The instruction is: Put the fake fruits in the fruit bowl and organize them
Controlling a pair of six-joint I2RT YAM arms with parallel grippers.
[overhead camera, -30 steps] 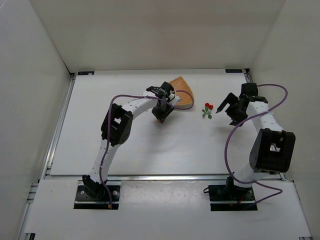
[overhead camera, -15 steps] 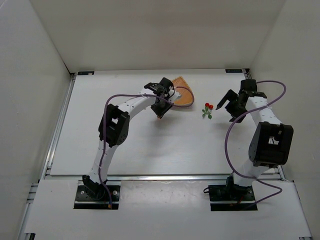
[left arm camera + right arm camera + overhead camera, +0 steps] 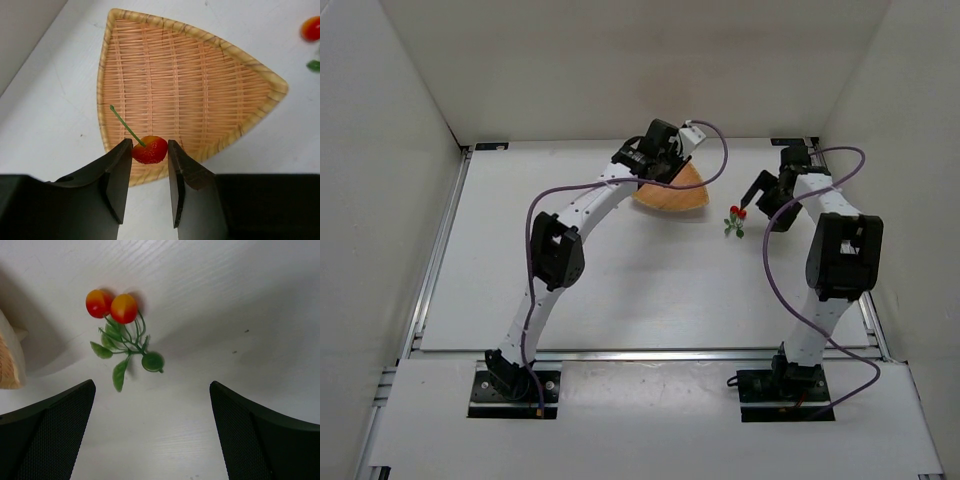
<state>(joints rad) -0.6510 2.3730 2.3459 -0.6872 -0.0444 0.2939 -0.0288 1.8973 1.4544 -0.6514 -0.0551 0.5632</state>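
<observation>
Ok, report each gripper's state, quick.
Left gripper: shut on the berry, over the bowl.
Right gripper: open, empty, by the cluster.

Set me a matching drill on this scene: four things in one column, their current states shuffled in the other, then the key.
Things
1. single stemmed cherry
2. two-cherry sprig
3. woven triangular bowl
4. right pincer

States
A. open, holding nothing
B. no fruit lying in it
C. gripped by the left pincer
D. lying on the white table

Pairs: 1-C, 2-D, 3-B, 4-A
</observation>
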